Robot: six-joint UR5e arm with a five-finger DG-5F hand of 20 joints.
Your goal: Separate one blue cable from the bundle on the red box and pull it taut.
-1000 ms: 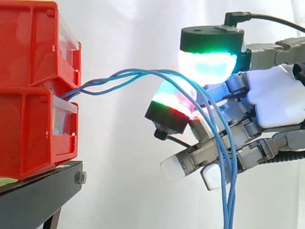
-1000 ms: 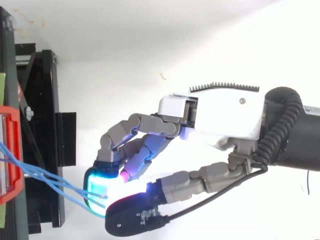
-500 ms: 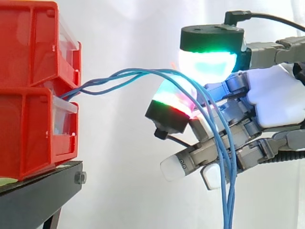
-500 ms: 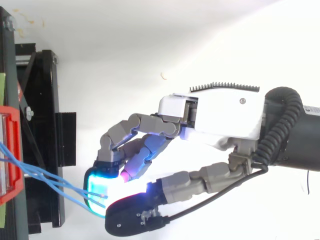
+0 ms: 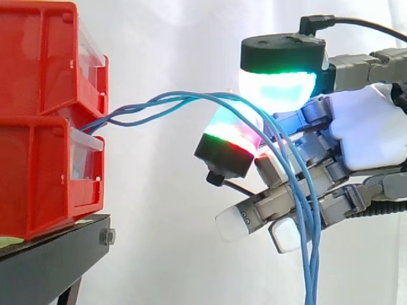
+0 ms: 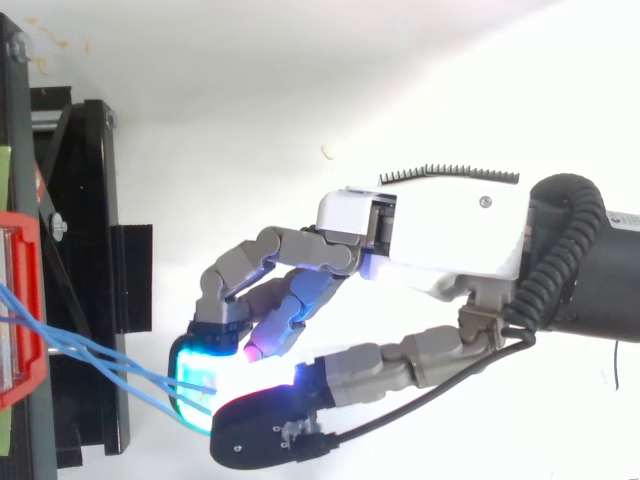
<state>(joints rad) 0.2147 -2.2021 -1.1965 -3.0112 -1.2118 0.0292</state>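
We see several thin blue cables (image 5: 166,104), loosely twisted together near the boxes and fanning into separate strands toward the hand (image 5: 369,130). They leave the front of the stack where the upper red box (image 5: 38,57) meets the lower red box (image 5: 38,178), arch across the gap, and pass between two glowing pads. From there they drape down over the lower fingers.

The fingers (image 5: 277,89) are curled, with the green-cyan pad above and a red-green pad below closed on the strands. In the top view, the cables (image 6: 100,365) run from the box edge to the cyan pad of the hand (image 6: 440,235).

We cannot tell whether one strand is held apart from the others. The cable origin is hidden inside the stack, and the hanging ends are cut off at the lower edge of the side view.

Both boxes have clear front panels (image 5: 86,159); we cannot make out what they hold. The boxes rest on a black stand (image 5: 51,260).
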